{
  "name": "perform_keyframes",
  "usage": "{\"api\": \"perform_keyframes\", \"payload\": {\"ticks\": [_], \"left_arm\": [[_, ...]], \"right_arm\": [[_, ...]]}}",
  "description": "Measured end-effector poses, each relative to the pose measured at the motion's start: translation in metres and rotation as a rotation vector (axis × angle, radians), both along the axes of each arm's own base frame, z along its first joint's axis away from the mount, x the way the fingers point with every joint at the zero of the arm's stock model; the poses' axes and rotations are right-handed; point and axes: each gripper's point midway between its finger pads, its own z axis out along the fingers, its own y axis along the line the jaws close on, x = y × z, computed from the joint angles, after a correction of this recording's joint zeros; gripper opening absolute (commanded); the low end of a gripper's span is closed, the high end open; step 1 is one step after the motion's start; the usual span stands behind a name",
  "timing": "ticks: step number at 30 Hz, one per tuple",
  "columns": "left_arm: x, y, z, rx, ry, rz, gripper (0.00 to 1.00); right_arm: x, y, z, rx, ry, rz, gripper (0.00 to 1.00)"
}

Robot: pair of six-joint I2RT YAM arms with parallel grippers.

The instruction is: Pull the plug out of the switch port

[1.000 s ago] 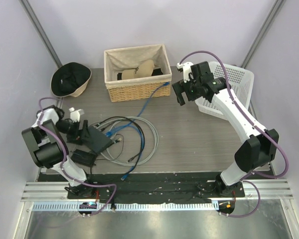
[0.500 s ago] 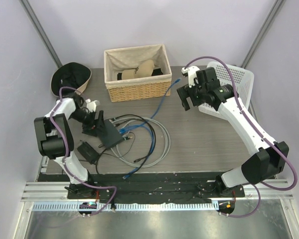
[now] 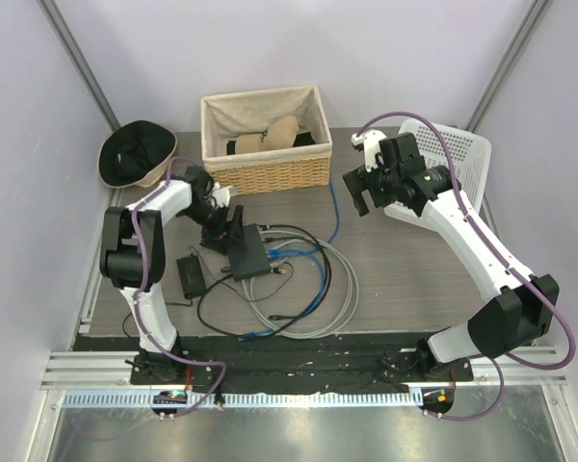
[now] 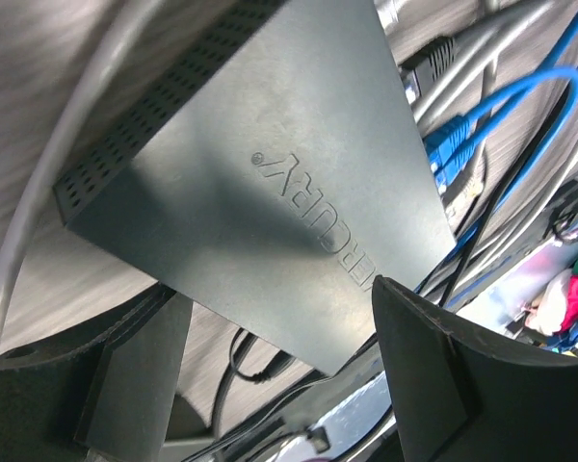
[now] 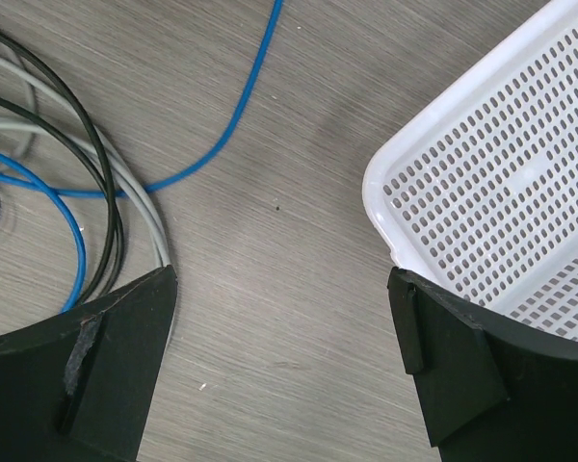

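**Left gripper clamped on switch, plug seated in its port**

Nearest the arm bases, loops of gray, black and blue cables (image 3: 308, 300) lie on the wood-grain tabletop (image 3: 395, 279). A small black power brick (image 3: 191, 275) sits to their left. Just beyond, the flat black switch (image 3: 247, 252) lies at an angle. Its switch port (image 4: 424, 144) edge faces the loops, and a blue plug (image 4: 450, 144) is seated there beside other connectors. The left arm rises from its base, folds at the elbow near the far left of the tabletop, and reaches down to the right. The left gripper (image 4: 275, 322) is clamped on the switch's opposite end, one finger on each side. Farther right, the right arm stretches up and inward with its wrist turned down. The right gripper (image 5: 281, 289) hovers with fingers spread wide over bare wood, between a blue cable (image 5: 236, 115) and the white plastic basket (image 5: 491, 183). At the far edge stand a wicker basket (image 3: 265, 173) and a round basket with a dark lining (image 3: 133, 154).
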Motion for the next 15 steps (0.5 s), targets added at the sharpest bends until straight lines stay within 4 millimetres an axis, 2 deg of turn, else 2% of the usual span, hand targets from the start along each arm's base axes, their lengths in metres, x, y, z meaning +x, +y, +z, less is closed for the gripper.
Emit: {"api": "perform_keyframes", "payload": {"ticks": [5,10,12,15], "left_arm": [[0.008,-0.018,0.002,-0.009,-0.014,-0.004,0.8],[0.011,-0.017,0.009,0.011,-0.039,0.008,0.82],[0.009,-0.014,0.021,0.023,-0.082,0.014,0.82],[0.003,-0.01,0.051,0.024,-0.181,0.019,0.83]], "right_arm": [[0.0,0.0,0.0,-0.002,-0.001,-0.002,1.0],[0.0,-0.001,0.0,-0.004,-0.001,0.001,1.0],[0.0,0.0,0.0,-0.003,-0.004,0.001,1.0],[-0.003,-0.001,0.0,0.002,-0.007,0.005,1.0]]}}
